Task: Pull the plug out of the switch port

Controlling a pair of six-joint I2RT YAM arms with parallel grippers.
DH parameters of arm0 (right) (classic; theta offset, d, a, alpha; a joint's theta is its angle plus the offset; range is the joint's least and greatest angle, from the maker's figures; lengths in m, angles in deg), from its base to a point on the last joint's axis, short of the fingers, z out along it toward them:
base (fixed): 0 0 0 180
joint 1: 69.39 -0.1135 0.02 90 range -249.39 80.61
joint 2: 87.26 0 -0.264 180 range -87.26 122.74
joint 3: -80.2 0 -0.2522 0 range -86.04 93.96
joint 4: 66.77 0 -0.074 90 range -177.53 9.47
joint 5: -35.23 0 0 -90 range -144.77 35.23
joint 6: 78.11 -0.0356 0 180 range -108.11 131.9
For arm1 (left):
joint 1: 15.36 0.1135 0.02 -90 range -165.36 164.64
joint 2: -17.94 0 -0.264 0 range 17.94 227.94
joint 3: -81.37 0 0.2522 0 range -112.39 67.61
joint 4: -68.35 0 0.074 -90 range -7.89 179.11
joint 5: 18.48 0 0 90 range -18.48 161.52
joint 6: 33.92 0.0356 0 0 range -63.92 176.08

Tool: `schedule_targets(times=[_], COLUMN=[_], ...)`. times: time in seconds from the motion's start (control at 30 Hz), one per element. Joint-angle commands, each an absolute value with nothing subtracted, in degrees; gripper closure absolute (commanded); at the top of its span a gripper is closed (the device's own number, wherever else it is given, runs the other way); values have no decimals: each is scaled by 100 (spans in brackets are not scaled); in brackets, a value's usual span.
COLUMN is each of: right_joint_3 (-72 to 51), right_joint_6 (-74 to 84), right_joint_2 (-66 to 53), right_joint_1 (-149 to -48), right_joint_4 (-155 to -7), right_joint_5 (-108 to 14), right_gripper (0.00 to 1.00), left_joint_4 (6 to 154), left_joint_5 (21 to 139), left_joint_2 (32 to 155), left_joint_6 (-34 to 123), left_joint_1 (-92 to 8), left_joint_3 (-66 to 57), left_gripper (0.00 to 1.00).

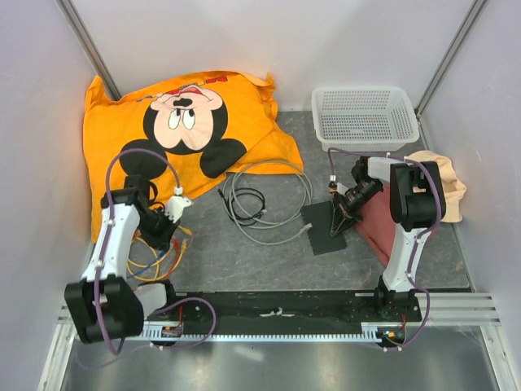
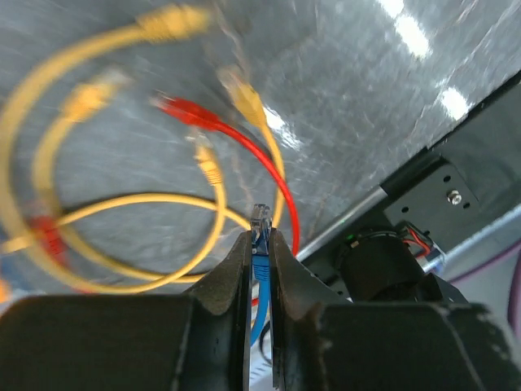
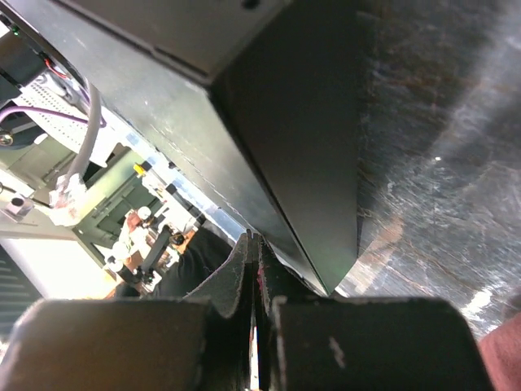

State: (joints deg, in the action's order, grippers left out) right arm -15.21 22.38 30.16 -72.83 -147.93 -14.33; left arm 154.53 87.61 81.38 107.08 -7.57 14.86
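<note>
The switch (image 1: 326, 228) is a flat black box lying on the grey mat right of centre. My right gripper (image 1: 340, 218) is shut and rests on its top. In the right wrist view the shut gripper (image 3: 255, 238) sits against the switch's dark side (image 3: 293, 122) with nothing visibly held. My left gripper (image 1: 168, 230) is far to the left, over loose cables. In the left wrist view it (image 2: 260, 232) is shut on the clear plug (image 2: 260, 218) of a blue cable (image 2: 260, 273), well away from the switch. A grey cable's end (image 1: 307, 231) lies at the switch's left edge; whether it sits in a port I cannot tell.
A grey cable coil (image 1: 256, 199) lies mid-table. Yellow cables (image 2: 122, 199) and a red cable (image 2: 244, 142) lie under the left gripper. An orange Mickey cloth (image 1: 179, 122) is back left, a white mesh basket (image 1: 364, 118) back right, a beige and maroon cloth (image 1: 444, 191) at right.
</note>
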Motion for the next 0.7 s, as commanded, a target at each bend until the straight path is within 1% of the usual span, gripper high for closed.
schedule_targets(times=[0.0, 0.03, 0.07, 0.1, 0.13, 0.17, 0.2, 0.23, 0.27, 0.3, 0.33, 0.4, 0.43, 0.5, 0.53, 0.57, 0.6, 0.63, 0.67], right_joint_3=[-1353, -1388, -1406, -1441, -1502, -1529, -1555, -1590, -1599, -1599, -1582, -1538, -1512, -1468, -1441, -1424, -1432, -1450, -1450], right_joint_6=[2561, 2569, 2578, 2587, 2596, 2604, 2605, 2605, 2605, 2605, 2605, 2587, 2578, 2578, 2596, 2596, 2613, 2631, 2622], right_joint_2=[3279, 3279, 3271, 3245, 3227, 3209, 3183, 3157, 3156, 3156, 3165, 3183, 3191, 3209, 3200, 3166, 3130, 3095, 3025], right_joint_1=[-7414, -7414, -7422, -7423, -7423, -7423, -7423, -7423, -7423, -7423, -7423, -7423, -7414, -7423, -7414, -7422, -7414, -7414, -7414], right_joint_4=[-13388, -13371, -13370, -13362, -13344, -13327, -13309, -13309, -13300, -13300, -13300, -13309, -13318, -13344, -13353, -13353, -13361, -13353, -13353], right_joint_5=[-2410, -2410, -2410, -2410, -2410, -2436, -2445, -2445, -2445, -2445, -2437, -2428, -2428, -2410, -2410, -2410, -2419, -2428, -2436], right_gripper=[100, 100, 100, 100, 100, 100, 100, 100, 100, 100, 100, 100, 100, 100, 100, 100, 99, 99, 99], left_joint_4=[14997, 14909, 14725, 14706, 14723, 14828, 14899, 14917, 14917, 14760, 14611, 13981, 13715, 13258, 13204, 13194, 13212, 13299, 13387], left_joint_5=[8699, 8707, 8690, 8725, 8829, 9205, 9461, 9724, 10232, 10445, 10587, 10790, 10799, 10659, 10302, 10037, 9747, 9266, 9026], left_joint_2=[8430, 8508, 8579, 8623, 8658, 8685, 8685, 8702, 8763, 8816, 8886, 9159, 9264, 9771, 10079, 10378, 11069, 11415, 11705], left_joint_6=[11093, 11101, 11014, 10944, 10900, 10803, 10733, 10645, 10366, 10154, 9874, 9056, 8845, 8535, 8544, 8431, 8273, 7775, 7396], left_joint_1=[-631, -631, -622, -622, -630, -639, -657, -779, -884, -1033, -1479, -2130, -2777, -3405, -3930, -4127, -4277, -4400, -4401], left_joint_3=[1865, 1962, 1971, 1937, 1675, 1464, 1235, 728, 488, 277, -47, -243, -322, -384, -576, -734, -1153, -1410, -1673], left_gripper=[98, 98, 79, 71, 66, 58, 53, 48, 38, 34, 31, 27, 23, 21, 21, 21, 21, 21, 21])
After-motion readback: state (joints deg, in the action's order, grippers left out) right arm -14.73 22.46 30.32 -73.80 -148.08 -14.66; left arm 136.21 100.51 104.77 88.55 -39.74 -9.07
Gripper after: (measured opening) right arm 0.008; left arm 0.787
